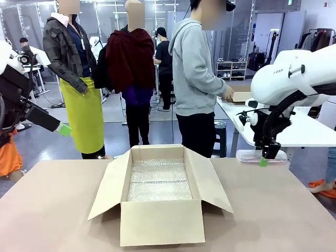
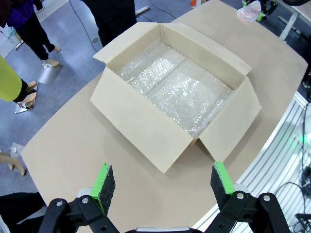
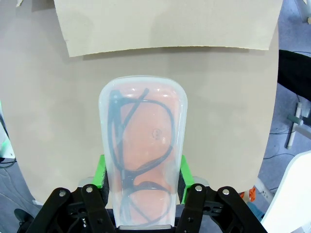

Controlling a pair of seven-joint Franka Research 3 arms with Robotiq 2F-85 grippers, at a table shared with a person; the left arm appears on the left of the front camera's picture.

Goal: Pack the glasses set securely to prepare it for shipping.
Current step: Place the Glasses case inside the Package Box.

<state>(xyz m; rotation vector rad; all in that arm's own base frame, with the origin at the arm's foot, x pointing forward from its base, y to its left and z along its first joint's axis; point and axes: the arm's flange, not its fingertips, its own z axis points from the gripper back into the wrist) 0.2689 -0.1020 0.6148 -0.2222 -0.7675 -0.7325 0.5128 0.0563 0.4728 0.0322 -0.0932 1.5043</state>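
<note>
Above the table (image 1: 273,210), right jaws clamp the pink glasses case (image 3: 143,145); left jaws gape empty.

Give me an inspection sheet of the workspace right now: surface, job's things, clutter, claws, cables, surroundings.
Surface: tan table, carrying the box at its middle.
Job's things: pink glasses case with dark frames inside; open cardboard box lined with bubble wrap.
Clutter: nothing seen.
Claws: left claw open, raised, holding nothing; right claw shut on the case.
Cables: black cable along the right arm's wrist.
Surroundings: people standing beyond the table; white table behind.
</note>
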